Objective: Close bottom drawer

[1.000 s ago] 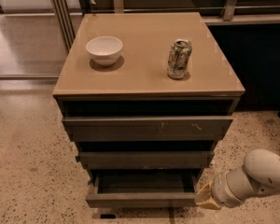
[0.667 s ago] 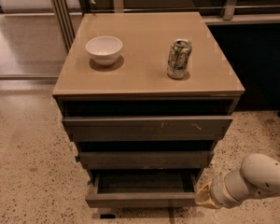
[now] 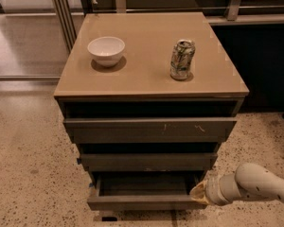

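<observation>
The bottom drawer (image 3: 142, 201) is the lowest of three dark grey-brown drawers in the tan-topped cabinet (image 3: 151, 86). It stands pulled out, and its shallow empty tray shows from above. Its plain flat front faces me at the lower edge of the view. My gripper (image 3: 199, 192) comes in from the lower right on a cream-coloured arm and sits at the right end of the bottom drawer's front. Whether it touches the front does not show.
A white bowl (image 3: 106, 50) and a drink can (image 3: 182, 59) stand on the cabinet top. The top drawer front (image 3: 149, 128) has pale scratch marks. The middle drawer (image 3: 146, 161) sits between. Speckled floor surrounds the cabinet; a dark cabinet wall stands at right.
My arm and gripper have shifted slightly to the left and down toward the bottom drawer's right end. The drawer stays pulled out about as far as before.
</observation>
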`<state>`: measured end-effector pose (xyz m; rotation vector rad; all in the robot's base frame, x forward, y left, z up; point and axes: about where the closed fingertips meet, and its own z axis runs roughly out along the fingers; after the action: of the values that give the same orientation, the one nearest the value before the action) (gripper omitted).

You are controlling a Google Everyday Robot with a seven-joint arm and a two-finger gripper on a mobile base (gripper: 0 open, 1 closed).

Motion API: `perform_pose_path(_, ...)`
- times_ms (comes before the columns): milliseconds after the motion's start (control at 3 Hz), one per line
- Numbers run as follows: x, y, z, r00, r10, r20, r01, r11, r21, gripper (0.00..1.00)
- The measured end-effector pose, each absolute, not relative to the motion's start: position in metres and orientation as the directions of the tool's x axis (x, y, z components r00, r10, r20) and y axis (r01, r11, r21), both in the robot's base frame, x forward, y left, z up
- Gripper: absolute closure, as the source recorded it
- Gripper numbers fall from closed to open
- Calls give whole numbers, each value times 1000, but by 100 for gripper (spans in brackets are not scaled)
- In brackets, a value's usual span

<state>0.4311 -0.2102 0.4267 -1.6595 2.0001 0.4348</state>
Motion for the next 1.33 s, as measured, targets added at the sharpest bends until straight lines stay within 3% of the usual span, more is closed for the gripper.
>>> perform_pose_path(1333, 447, -211, 237, -303, -771, -561, -953, 258, 160, 100)
